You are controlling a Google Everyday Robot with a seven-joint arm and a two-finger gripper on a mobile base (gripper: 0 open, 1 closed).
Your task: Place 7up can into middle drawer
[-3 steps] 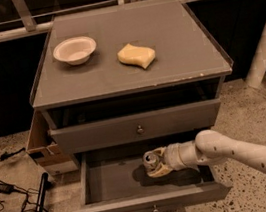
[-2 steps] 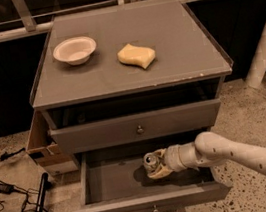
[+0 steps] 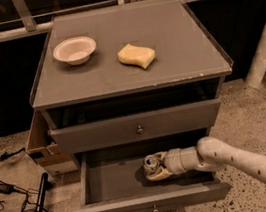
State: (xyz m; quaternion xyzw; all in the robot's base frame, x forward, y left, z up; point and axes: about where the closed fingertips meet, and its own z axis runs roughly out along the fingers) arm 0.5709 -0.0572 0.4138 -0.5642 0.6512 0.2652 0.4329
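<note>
The middle drawer (image 3: pixel 110 180) is pulled open below the cabinet top, with a plain grey floor and a small knob on its front (image 3: pixel 154 209). My gripper (image 3: pixel 156 167) reaches in from the right, inside the drawer. It is shut on the 7up can (image 3: pixel 151 162), whose silver top faces up and left. The can is low, at or just above the drawer floor; I cannot tell whether it touches. My white arm (image 3: pixel 243 160) runs out over the drawer's right side.
The upper drawer front (image 3: pixel 136 126) with its knob is closed above. On the cabinet top sit a white bowl (image 3: pixel 74 50) and a yellow wavy sponge (image 3: pixel 137 55). A cardboard box (image 3: pixel 43 146) and cables (image 3: pixel 5 190) are at the left. A white pole (image 3: pixel 265 45) stands at the right.
</note>
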